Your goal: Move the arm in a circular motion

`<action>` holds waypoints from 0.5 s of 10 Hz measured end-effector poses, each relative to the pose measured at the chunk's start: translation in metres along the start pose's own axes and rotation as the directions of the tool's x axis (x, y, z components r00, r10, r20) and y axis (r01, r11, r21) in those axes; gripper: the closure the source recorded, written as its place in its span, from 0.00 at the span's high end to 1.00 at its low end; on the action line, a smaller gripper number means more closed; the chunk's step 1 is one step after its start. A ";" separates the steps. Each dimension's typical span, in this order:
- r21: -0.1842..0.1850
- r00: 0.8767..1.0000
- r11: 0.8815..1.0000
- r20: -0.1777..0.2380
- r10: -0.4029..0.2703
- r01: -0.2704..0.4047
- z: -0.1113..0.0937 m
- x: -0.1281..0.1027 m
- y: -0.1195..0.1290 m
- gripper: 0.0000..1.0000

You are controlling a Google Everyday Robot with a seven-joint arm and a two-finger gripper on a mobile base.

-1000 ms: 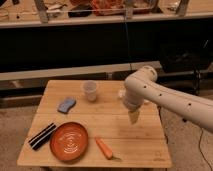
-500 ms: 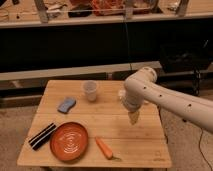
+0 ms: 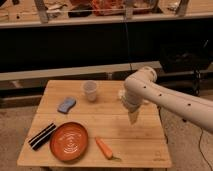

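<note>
The arm point(image 3: 165, 100) is large, glossy and white, with thick tubular segments and small dark dots. It reaches in from the right edge, bends at a rounded joint point(image 3: 142, 77) and points down over the right part of the wooden table point(image 3: 107, 115). The gripper point(image 3: 133, 118) is the tapered beige tip, hanging well above the tabletop to the right of the middle. It holds nothing that I can see.
On the table are a clear plastic cup point(image 3: 90, 91), a blue sponge point(image 3: 66, 105), an orange plate point(image 3: 69, 141), a carrot point(image 3: 104, 148) and a black striped object point(image 3: 42, 136). A dark shelf unit point(image 3: 100, 40) stands behind the table.
</note>
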 end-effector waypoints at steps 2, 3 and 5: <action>0.036 1.000 0.999 0.015 -0.003 0.003 0.003 0.024 -0.024 0.80; 0.056 1.000 0.998 0.021 -0.004 0.002 0.003 0.039 -0.041 0.80; 0.076 0.999 0.997 0.029 0.017 -0.019 0.001 0.065 -0.059 0.80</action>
